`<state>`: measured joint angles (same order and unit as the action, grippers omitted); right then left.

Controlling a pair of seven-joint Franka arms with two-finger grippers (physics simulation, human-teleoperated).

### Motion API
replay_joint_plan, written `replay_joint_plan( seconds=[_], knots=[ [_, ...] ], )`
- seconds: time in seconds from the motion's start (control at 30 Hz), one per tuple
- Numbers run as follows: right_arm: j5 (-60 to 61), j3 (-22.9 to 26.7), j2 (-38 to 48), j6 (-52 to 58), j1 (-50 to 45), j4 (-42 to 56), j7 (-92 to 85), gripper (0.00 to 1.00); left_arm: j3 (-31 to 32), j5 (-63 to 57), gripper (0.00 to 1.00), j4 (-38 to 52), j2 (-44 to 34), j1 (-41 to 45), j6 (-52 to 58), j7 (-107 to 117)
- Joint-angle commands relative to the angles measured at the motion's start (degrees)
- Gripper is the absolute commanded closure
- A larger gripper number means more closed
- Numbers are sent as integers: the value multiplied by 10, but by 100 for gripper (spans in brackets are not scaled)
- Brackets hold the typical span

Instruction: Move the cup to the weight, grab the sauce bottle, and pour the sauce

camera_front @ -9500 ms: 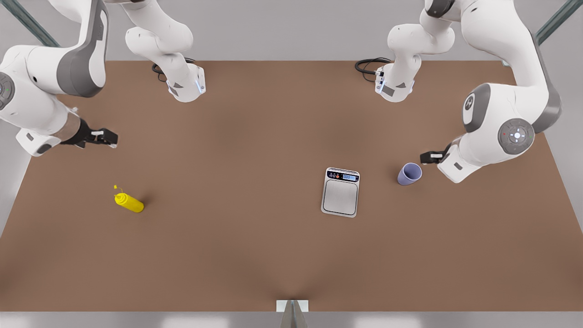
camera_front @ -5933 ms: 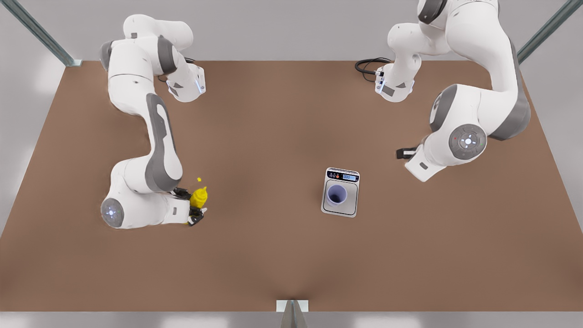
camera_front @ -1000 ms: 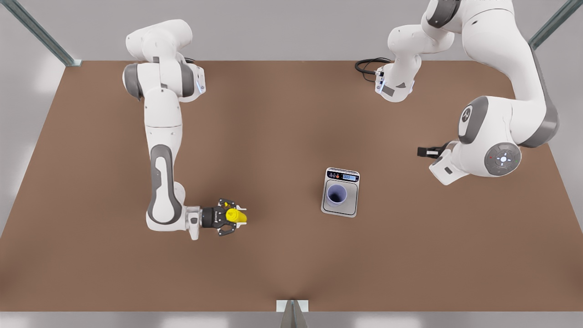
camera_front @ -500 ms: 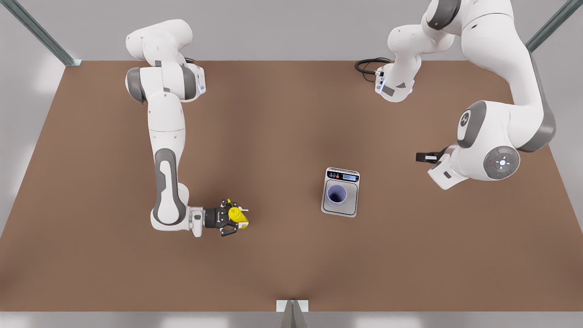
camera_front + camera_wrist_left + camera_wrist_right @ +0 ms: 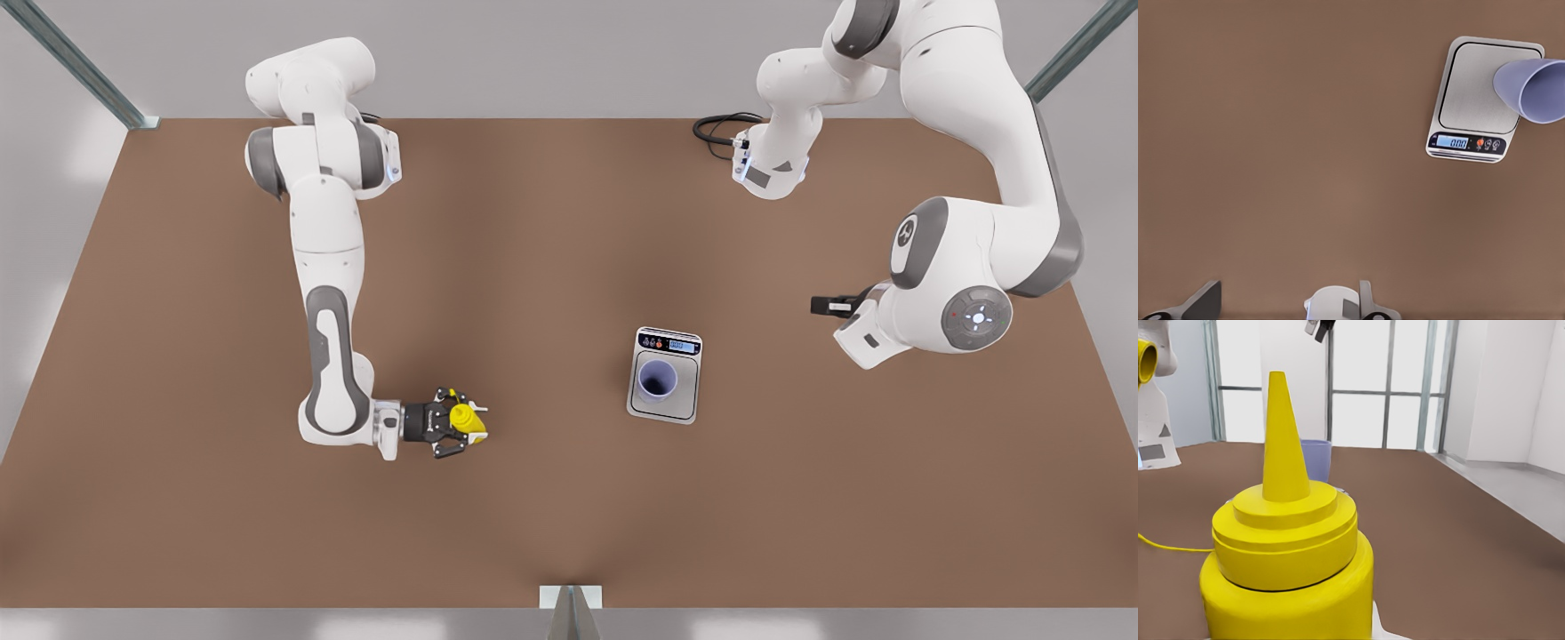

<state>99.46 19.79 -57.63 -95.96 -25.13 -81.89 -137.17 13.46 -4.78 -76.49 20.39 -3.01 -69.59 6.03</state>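
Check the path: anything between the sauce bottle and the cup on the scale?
Nothing. In the front view, bare table separates the sauce bottle, held by the right gripper, from the cup on the scale.

A simulated robotics laboratory is shown rather than a home or a shop; a broad, plain brown tabletop (image 5: 551, 498) is seen, bordered by pale grey floor and wall; two white, grey-jointed robot arms (image 5: 324, 267) are bolted to its far edge, with a coiled black cable (image 5: 716, 129) lying at one base; slanted grey-green metal frame struts (image 5: 76, 62) are set at the far corners; in the right wrist view, tall windows with grey mullions (image 5: 1388, 383) and bare white walls (image 5: 1511, 390) are seen behind the table; no domestic furnishing is suggested by any of it.
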Motion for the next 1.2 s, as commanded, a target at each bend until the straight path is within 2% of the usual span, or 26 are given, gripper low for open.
replay_joint_plan(
  seconds=[0.0, 0.27, 0.5, 1.17],
  knots=[
    [0, 0, 4, 2, 0, -2, 81, 44, 0, -1, 0, 0, 0, 0, 3, 0],
    [-8, 1, 13, 1, -6, -22, 175, 44, 0, -2, 0, 0, 1, -2, -11, -1],
    [-8, 1, 11, 1, -4, -19, 163, 44, -3, -23, 0, 1, 9, -51, -7, -7],
    [-6, -8, -1, 1, -2, -12, 132, 44, 34, -18, 0, 1, -5, -52, -5, -48]
  ],
)
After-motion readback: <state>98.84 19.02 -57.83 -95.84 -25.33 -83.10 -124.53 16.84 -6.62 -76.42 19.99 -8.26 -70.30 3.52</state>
